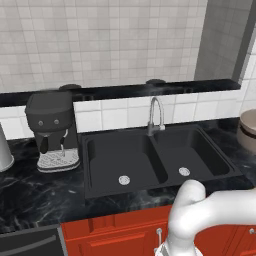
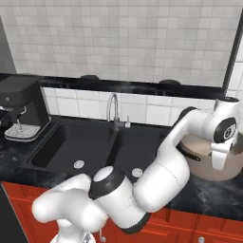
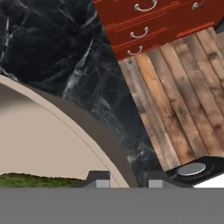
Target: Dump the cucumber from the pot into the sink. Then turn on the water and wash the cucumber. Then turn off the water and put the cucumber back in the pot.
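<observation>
In the hand view the gripper (image 3: 124, 178) sits at the rim of the pot (image 3: 103, 135), one dark tip inside the pale interior and the other outside the brown wall, so the jaws stand narrow astride the rim; whether they press on it I cannot tell. Low in that view, inside the pot, lies a strip of mottled green that looks like the cucumber (image 3: 35, 180). Past the pot wall spread the black marble counter (image 3: 52, 48), then red drawers (image 3: 148, 22) with silver handles and a wooden floor (image 3: 183, 87).

From the right base view, the white arm bends over the counter's edge and its hand hangs at the near right side of the pot (image 2: 209, 163), which stands on the counter just right of the sink (image 2: 61, 142). Both black basins show silver drains, and the curved faucet (image 2: 113, 109) rises behind the divider. Further left stands a black coffee machine (image 1: 52, 130), against the white tiled wall (image 1: 100, 40).
</observation>
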### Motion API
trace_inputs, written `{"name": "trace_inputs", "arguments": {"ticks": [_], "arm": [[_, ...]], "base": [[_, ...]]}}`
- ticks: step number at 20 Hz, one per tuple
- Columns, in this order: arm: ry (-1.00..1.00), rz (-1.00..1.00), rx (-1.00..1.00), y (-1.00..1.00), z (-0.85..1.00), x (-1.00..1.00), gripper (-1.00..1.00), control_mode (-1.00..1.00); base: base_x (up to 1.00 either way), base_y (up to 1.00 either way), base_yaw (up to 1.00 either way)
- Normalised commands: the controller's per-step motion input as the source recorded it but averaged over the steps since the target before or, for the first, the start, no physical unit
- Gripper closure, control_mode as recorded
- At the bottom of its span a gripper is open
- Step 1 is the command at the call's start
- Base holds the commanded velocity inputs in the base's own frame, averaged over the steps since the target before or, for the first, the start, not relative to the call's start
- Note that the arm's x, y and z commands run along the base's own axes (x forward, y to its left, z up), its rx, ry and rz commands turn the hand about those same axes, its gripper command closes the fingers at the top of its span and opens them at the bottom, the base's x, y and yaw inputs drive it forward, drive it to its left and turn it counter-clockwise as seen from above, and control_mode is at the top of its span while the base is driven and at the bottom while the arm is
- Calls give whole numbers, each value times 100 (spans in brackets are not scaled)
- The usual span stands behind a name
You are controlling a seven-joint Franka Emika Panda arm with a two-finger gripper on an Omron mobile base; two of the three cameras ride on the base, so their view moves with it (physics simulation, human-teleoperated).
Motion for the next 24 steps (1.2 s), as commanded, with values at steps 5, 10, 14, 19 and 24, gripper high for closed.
{"name": "trace_inputs", "arguments": {"ticks": [5, 10, 14, 19, 24], "arm": [[3, -19, -16, 83, 55, 0, 100, -100], [0, -14, -12, 86, 50, 0, 100, -100], [0, -10, -8, 80, 57, 0, 100, -100], [0, -10, -6, 73, 58, 0, 100, -100], [-1, -13, -2, 58, 45, 14, 100, -100]], "base": [[0, 0, 0], [0, 0, 0], [0, 0, 0], [0, 0, 0], [0, 0, 0]]}}
